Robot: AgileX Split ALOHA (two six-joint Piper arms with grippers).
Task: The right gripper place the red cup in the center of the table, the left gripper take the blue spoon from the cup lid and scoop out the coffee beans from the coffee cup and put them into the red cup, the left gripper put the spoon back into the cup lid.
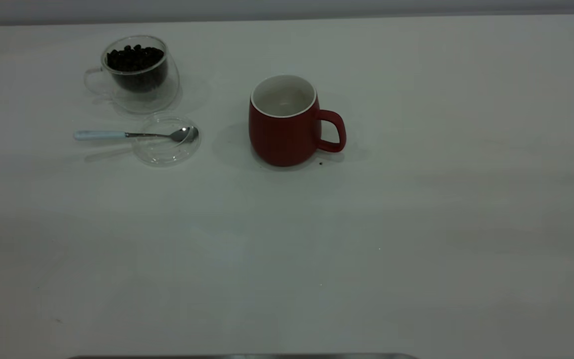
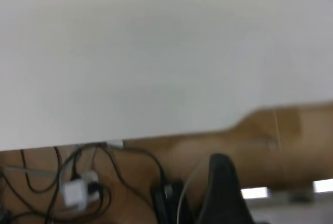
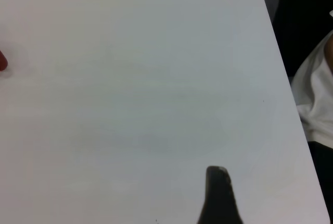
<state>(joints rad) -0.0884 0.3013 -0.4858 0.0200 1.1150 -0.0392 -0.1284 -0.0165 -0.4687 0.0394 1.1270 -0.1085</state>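
While your left gripper (image 2: 221, 193) sits off the table (image 1: 416, 224) edge, far from everything, its spread impossible to tell, the coffee cup (image 1: 137, 75) holds coffee beans (image 1: 135, 57). Just beside it, the blue spoon (image 1: 132, 134) rests across the cup lid (image 1: 166, 149). Mid-table, the red cup (image 1: 287, 122) stands upright, well clear of your right gripper (image 3: 221, 195), whose opening you likewise cannot judge.

— What lies beyond the white surface?
— A grey wall strip (image 1: 287, 9) along its far edge.
— And below it?
— A wooden floor (image 2: 218, 156), with tangled black cables (image 2: 62, 169) and a white plug adapter (image 2: 77, 191) on it.
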